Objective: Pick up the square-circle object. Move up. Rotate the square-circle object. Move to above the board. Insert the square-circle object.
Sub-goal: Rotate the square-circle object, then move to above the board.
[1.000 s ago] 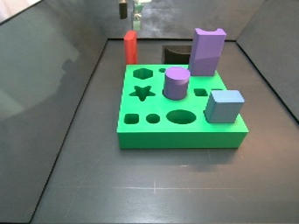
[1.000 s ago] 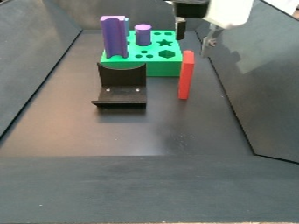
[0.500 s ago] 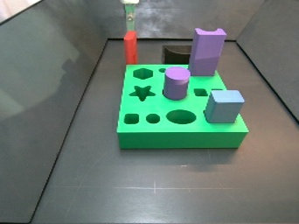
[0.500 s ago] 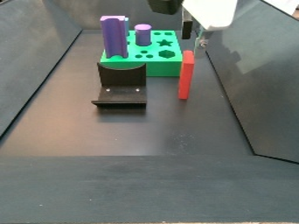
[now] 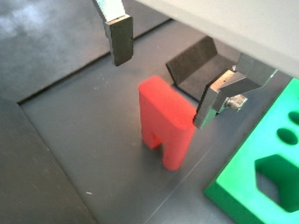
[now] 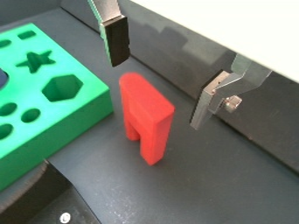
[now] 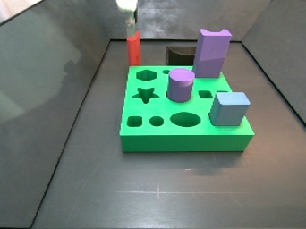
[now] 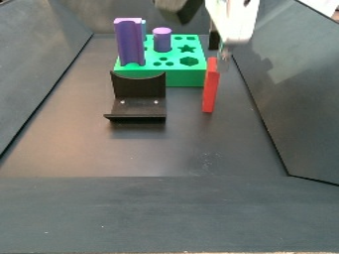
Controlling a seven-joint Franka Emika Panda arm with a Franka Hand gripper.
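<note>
Both wrist views show the gripper (image 5: 162, 77) spread wide above the square-circle object (image 5: 167, 120), silver fingers (image 6: 214, 96) flanking it without touching; shows upright on the dark floor on its two legs. Side view places the red piece (image 8: 211, 85) just beside the board (image 8: 177, 58), at about 4 o'clock from it, with the fixture (image 8: 135, 94) at about 9 o'clock from the piece

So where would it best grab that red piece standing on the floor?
Probably from above, near its top end. The square-circle object stands upright beside the board, its narrow sides turned toward the open gripper, whose fingers hang on either side above it.
</note>
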